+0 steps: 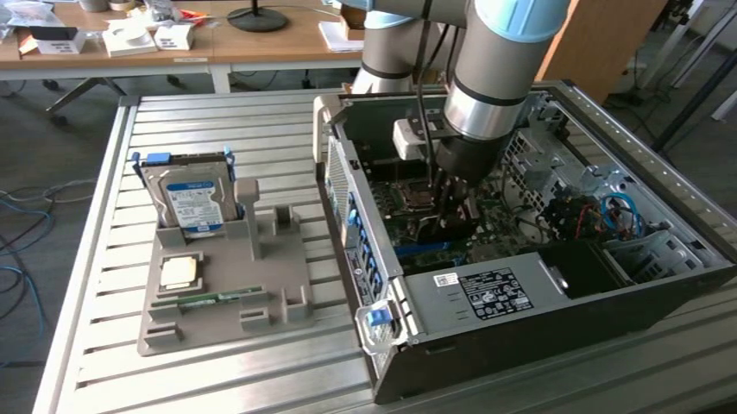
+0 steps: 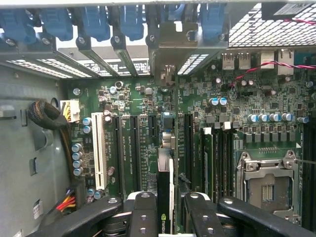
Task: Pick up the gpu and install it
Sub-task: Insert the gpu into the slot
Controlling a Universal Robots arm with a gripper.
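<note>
Wrist view: nearest us, our gripper (image 2: 167,205) is clenched on the gpu (image 2: 165,173), one black finger (image 2: 143,210) on each side of the thin card. We hold the card edge-on above the green motherboard (image 2: 237,98), among the long black expansion slots (image 2: 134,148) and beside the white slot (image 2: 99,148). Beyond it, its silvery bracket (image 2: 170,47) stands at the rear slot openings, under the blue clips (image 2: 94,22). In the exterior view, our arm (image 1: 495,78) reaches straight down into the open computer case (image 1: 507,293), wrist vertical over the board.
</note>
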